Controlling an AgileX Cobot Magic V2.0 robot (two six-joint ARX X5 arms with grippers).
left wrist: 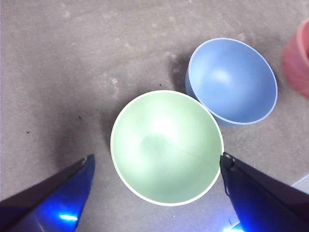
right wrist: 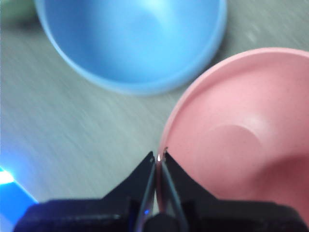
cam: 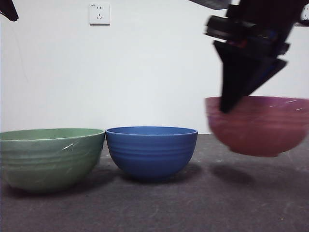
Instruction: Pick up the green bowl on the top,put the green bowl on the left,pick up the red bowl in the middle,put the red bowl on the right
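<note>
1. Right gripper [right wrist: 159,155]: two black tapered jaws pinched nearly together on the rim of the red bowl [right wrist: 236,140], one jaw inside the wall, one outside.
2. Red bowl: round, glossy, dusty pinkish-red, with small white flecks near the rim; its outline is blurred. It hangs clear of the table [cam: 159,208] at the right of the front view, with its shadow on the surface below.
3. Left gripper [left wrist: 157,166]: jaws spread wide, holding nothing, poised above the green bowl [left wrist: 166,145] without touching it.
4. Green bowl: round, muted sage, glossy, faintly ridged, with a white scratch near the rim. It rests on the table at the left.
5. Blue bowl [cam: 151,151]: round, glossy, horizontally ridged, standing in the middle just beside the green bowl.
6. Table: dark grey, matte, speckled covering.
7. Wall socket [cam: 99,13]: white, square, on the white wall behind.
</note>
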